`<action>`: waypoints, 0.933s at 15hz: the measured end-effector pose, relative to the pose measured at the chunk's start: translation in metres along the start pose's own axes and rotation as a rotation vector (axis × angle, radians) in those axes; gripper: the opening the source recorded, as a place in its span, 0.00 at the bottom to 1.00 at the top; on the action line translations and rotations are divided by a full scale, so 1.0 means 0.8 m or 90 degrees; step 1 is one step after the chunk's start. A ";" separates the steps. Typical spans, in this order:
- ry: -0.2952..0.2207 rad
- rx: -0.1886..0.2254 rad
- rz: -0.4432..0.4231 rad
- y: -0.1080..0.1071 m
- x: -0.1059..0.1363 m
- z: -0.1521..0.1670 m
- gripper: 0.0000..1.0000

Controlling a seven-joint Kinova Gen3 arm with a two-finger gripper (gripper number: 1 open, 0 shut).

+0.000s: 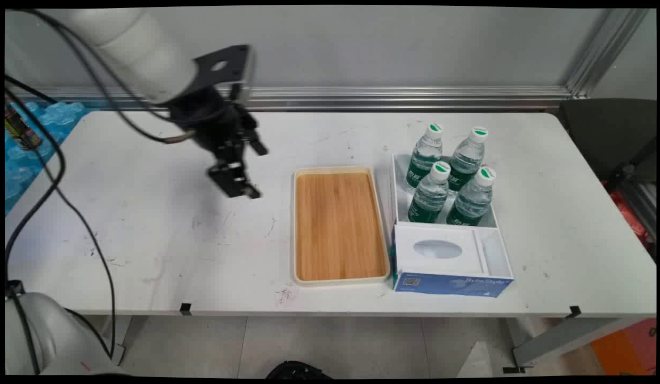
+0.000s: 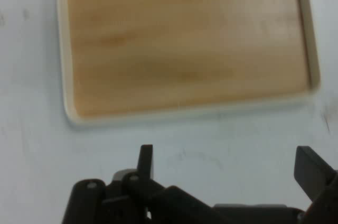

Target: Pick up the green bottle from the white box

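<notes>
Nearest the camera: blue-and-white box (image 1: 451, 266) at the bench (image 1: 149, 250) front edge, right of centre. White top face with an oval cut-out, presumably a dispensing slot; narrow open channel along its right side. Blue front face lettered "ByteStyle", with a small square code at the left end; finer print too small to read.

Directly behind and touching it: white open bin (image 1: 398, 186) holding four bottles (image 1: 448, 176), upright, two by two, each standing on its own base. Clear bodies, dark green labels, white caps with a green mark; label text not legible.

Just left of box and bin: tray (image 1: 338, 224), cream rim, wood-grain floor, lying flat with its long side running front to back. Nothing on it.

Hand (image 1: 235, 181) hanging above bare bench, left of tray and apart from it, tilted toward it; tray fills the upper part of the hand view. Fingers (image 2: 311, 168) set wide apart, gripping nothing, touching nothing. Nearest thing: tray.

Black cables looping from the arm down the left side. Bench surface scuffed with dark marks. Black tape tabs on the front edge.
</notes>
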 end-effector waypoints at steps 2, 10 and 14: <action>0.015 0.005 0.002 -0.002 0.019 0.010 1.00; 0.103 0.025 0.013 -0.018 0.106 0.074 1.00; 0.152 0.028 0.002 -0.027 0.143 0.119 1.00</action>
